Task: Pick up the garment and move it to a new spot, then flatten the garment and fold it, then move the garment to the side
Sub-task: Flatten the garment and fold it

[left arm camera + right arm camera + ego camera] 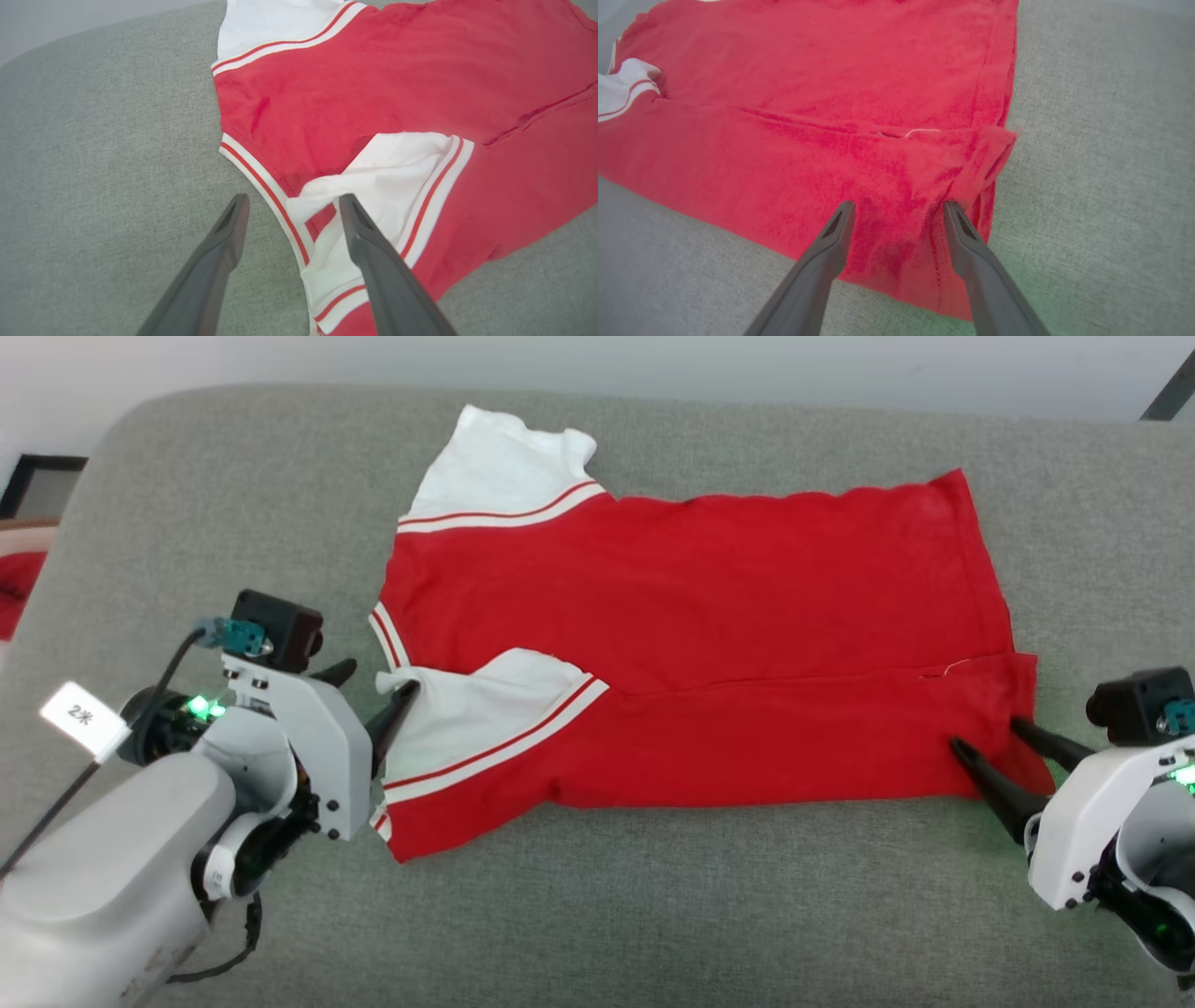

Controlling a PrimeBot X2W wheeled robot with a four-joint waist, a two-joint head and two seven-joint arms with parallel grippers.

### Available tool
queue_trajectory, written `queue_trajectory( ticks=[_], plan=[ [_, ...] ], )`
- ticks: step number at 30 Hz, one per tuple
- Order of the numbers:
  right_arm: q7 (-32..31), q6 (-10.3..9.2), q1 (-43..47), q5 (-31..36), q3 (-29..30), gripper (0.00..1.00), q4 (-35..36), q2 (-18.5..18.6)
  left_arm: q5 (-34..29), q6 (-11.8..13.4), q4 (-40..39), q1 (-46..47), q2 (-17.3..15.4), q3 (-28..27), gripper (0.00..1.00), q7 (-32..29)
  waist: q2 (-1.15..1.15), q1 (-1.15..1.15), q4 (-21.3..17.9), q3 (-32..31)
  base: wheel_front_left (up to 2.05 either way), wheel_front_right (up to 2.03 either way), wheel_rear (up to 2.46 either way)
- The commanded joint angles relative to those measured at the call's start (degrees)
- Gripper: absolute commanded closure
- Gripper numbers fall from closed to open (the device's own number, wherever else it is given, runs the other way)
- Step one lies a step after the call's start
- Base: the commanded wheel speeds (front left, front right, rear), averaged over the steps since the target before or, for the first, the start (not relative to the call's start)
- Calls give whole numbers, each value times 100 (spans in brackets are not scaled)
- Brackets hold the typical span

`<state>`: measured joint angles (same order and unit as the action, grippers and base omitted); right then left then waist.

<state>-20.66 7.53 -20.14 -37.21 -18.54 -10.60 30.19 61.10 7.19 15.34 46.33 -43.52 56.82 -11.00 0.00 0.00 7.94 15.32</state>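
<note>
Two grippers sit at opposite ends of the garment [709, 616], which I see spread flat across the grey upholstered surface [653, 896], its near long edge folded over toward the middle with one white sleeve [485, 705] lying on top. My left gripper [381, 678] stands wide and grips nothing. In the left wrist view one finger is over that sleeve and the other over bare grey fabric, straddling the striped trim [261, 179]. My right gripper [988, 733] is equally wide, its fingertips at the red hem corner without pinching it.
</note>
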Motion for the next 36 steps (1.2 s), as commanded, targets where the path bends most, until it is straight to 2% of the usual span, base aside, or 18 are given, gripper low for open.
queue_trajectory(
  ticks=[1,10,18,23,28,31,36],
  plan=[
    [-38,-6,-45,72,50,0,71,-21,14,62,-96,-81,-59,-32,0,40,0,0,-4,-75,0,0,0],
    [72,-6,147,185,251,0,469,-66,-6,424,-699,-313,-325,-114,0,184,0,0,-28,-322,0,0,0],
    [922,-6,567,546,529,0,1152,-162,190,954,-1593,-888,-662,-181,0,290,0,0,-132,-496,0,0,0],
    [1408,-6,851,891,876,0,1690,-408,462,1292,-2136,-1260,-987,-268,0,177,0,0,-321,-512,0,0,0],
    [1519,-6,1113,1119,1248,0,2192,-710,796,1637,-2534,-1556,-1310,-361,0,-2,0,0,-573,-432,0,0,0],
    [1475,-6,1276,1198,1483,0,2470,-893,987,1754,-2608,-1659,-1451,-402,0,-160,0,0,-712,-340,0,0,0],
    [1380,-6,1450,1251,1740,0,2799,-1147,1289,1770,-2411,-1784,-1534,-465,0,-313,0,0,-935,-153,0,0,0]
  ],
)
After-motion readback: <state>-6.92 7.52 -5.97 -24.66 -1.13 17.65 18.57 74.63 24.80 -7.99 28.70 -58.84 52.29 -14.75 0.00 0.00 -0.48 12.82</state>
